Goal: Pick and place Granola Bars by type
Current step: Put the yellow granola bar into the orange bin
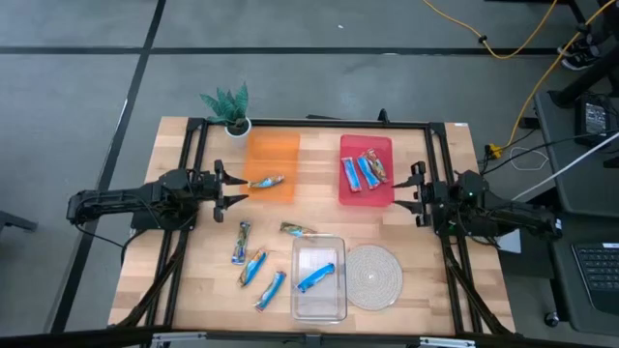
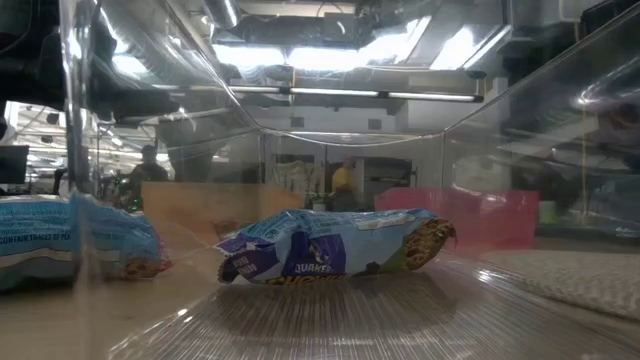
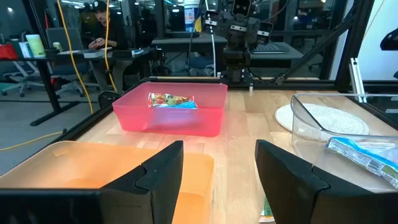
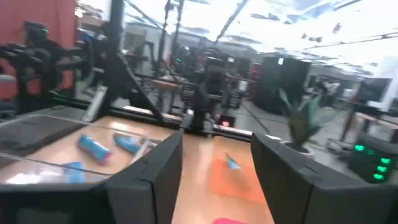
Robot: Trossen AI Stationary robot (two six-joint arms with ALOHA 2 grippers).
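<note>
Left gripper [image 1: 236, 189]: fingers part open, empty, at the orange tray's [image 1: 272, 146] 9 o'clock edge. One blue granola bar [image 1: 265, 181] lies just beside it toward 3 o'clock, long axis 3–9. Loose bars [image 1: 242, 242] lie toward 6 o'clock. Right gripper [image 1: 414, 194]: part open and closing, moving beside the red tray [image 1: 366, 194].

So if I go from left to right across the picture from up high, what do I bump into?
Left gripper → orange tray → clear tray → red tray → round woven mat → right gripper.
</note>
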